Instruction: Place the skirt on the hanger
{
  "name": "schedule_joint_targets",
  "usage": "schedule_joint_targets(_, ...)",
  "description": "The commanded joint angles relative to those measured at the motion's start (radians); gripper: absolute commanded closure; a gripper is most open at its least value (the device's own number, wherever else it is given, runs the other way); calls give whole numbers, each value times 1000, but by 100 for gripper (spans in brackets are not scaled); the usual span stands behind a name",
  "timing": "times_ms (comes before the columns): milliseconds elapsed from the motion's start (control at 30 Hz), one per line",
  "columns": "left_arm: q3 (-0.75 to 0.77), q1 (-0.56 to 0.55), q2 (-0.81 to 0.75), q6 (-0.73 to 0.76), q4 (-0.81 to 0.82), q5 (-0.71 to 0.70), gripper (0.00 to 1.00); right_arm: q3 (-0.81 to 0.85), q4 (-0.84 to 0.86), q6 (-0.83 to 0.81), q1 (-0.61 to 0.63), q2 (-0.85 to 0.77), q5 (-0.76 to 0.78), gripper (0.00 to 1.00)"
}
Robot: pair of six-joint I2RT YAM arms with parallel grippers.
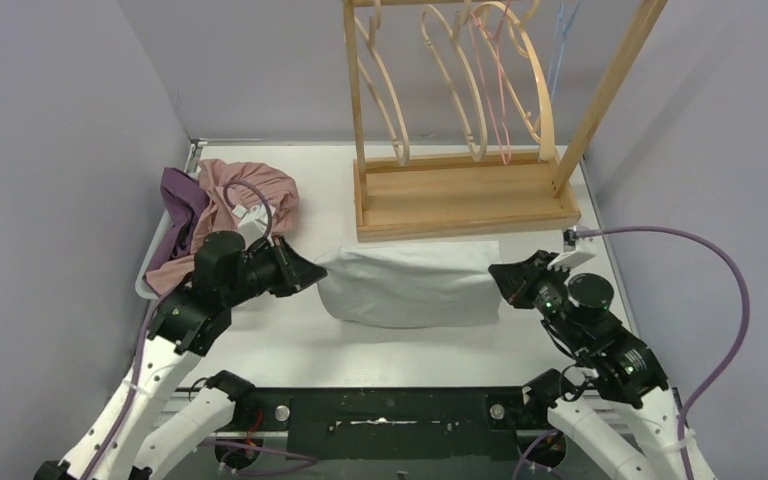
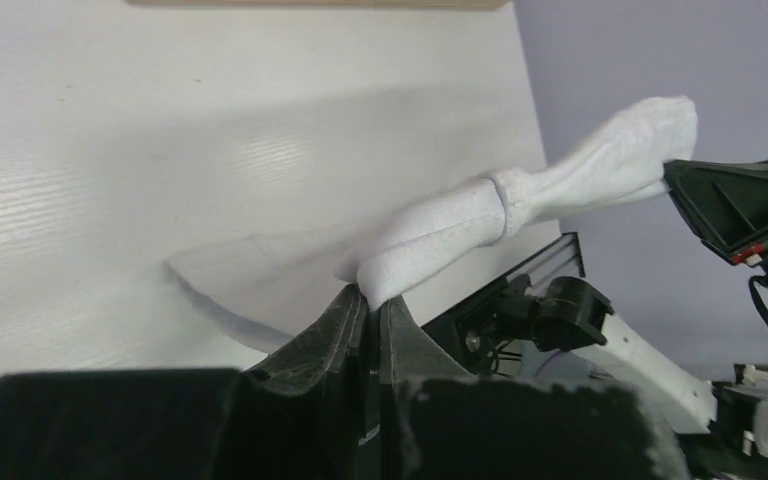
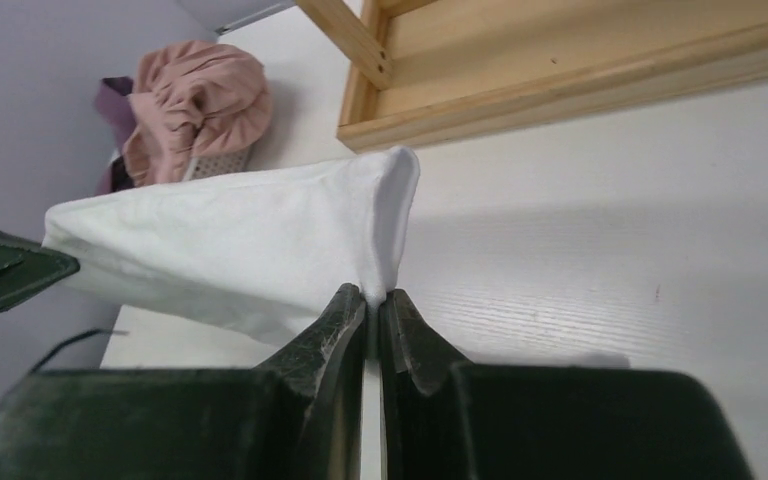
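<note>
claws: we are clamping left claw (image 1: 315,270) and right claw (image 1: 500,275) tight on opposite ends of the skirt (image 1: 410,285), spanning between them | handling: we are judging it light, limp, sag-prone, best held at waistband corners, which we are failing to make out | beyond skirt: hangers (image 1: 550,118), tops cut off

We have bare tabletop (image 1: 400,352) between the arm bases and the white skirt (image 1: 410,285). Just behind the skirt the wooden rack (image 1: 465,195) and its hangers (image 1: 548,105) wall off the far side. A clothes pile (image 1: 245,190) crowds the far-left corner beside our left gripper (image 1: 320,268).
</note>
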Motion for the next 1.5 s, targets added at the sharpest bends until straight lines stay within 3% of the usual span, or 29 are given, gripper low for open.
schedule_joint_targets(0,99,-1,-111,-2,-51,102,100,115,-93,-58,4,-73,-153,100)
schedule_joint_targets(133,140,-1,-162,-28,-85,137,100,177,-116,-49,-5,-104,-215,100)
schedule_joint_targets(300,197,-1,-88,-42,-140,70,100,229,-159,-22,-11,-61,-126,100)
schedule_joint_targets(500,190,3,234,-36,-132,-59,100,180,-238,89,-11,96,212,100)
schedule_joint_targets(733,217,27,599,-9,146,-111,98,67,-105,163,-17,387,539,100)
schedule_joint_targets(900,283,67,816,-1,246,-146,83,11,67,143,-49,538,651,100)
schedule_joint_targets(967,310,84,878,-8,261,-146,71,-5,129,134,-86,575,638,99)
schedule_joint_targets(1033,335,94,915,-3,266,-153,58,-16,166,129,-130,600,621,82)
schedule_joint_targets(1100,355,102,935,7,252,-178,51,-20,199,109,-153,613,585,50)
schedule_joint_targets(1133,360,106,938,12,245,-180,50,-20,206,95,-159,613,568,42)
schedule_joint_targets(1267,317,96,917,22,248,-104,49,-38,172,90,-166,575,491,28)
schedule_joint_targets(1467,134,-50,826,-39,353,23,49,-141,98,149,-168,514,279,25)
